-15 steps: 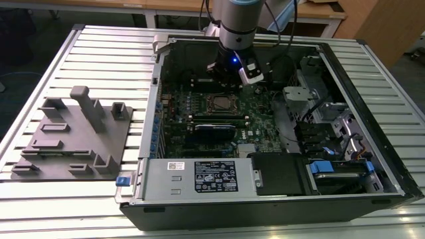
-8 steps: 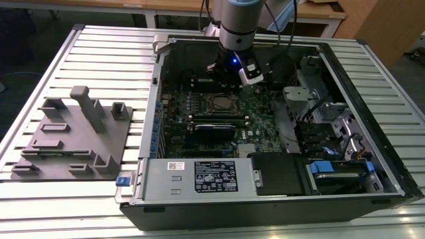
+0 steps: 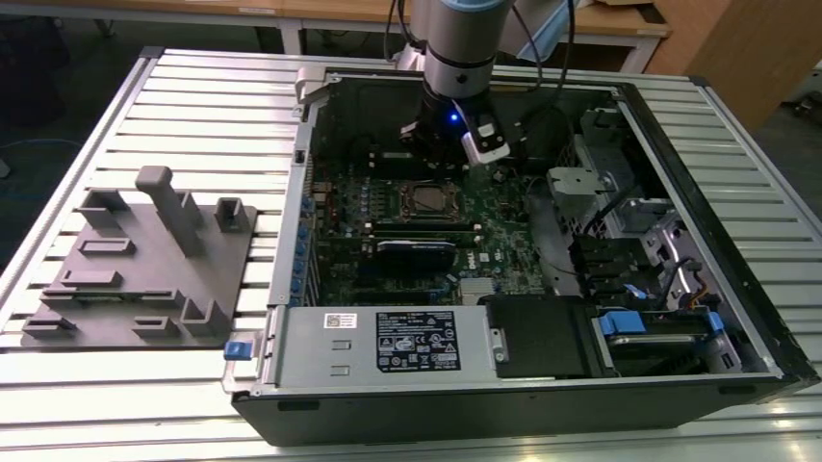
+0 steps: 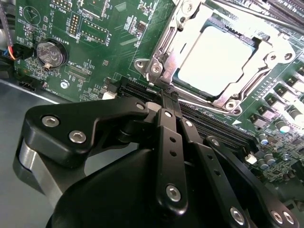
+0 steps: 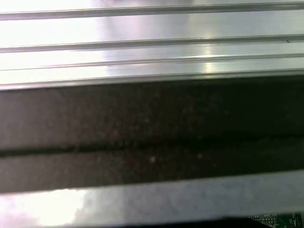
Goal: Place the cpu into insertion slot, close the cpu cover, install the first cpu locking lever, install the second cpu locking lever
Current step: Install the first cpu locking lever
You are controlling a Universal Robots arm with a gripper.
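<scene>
In the second wrist view the cpu (image 4: 221, 59) lies flat in the insertion slot (image 4: 156, 66) on the green circuit board (image 4: 118, 42), its silvery top bright with glare. The cpu cover (image 4: 187, 33) is down around the chip, which shows through its window. My gripper (image 4: 168, 97) is shut, its black fingers (image 4: 171, 142) pressed together, the tips just off the near corner of the socket; nothing shows between them. The near locking lever is down; I cannot tell how the far one stands. In the exterior view the gripper (image 3: 444, 162) hangs inside the open computer case, just beyond the insertion slot (image 3: 424, 199).
A round coin battery (image 4: 50, 53) sits on the board. Long black slots (image 4: 213, 126) run beside the socket under my fingers. The case (image 3: 514, 395) lies open on a slatted metal table (image 3: 192, 96), with drive bays (image 3: 642, 231) at the exterior view's right. A grey fixture (image 3: 141, 260) is at its left.
</scene>
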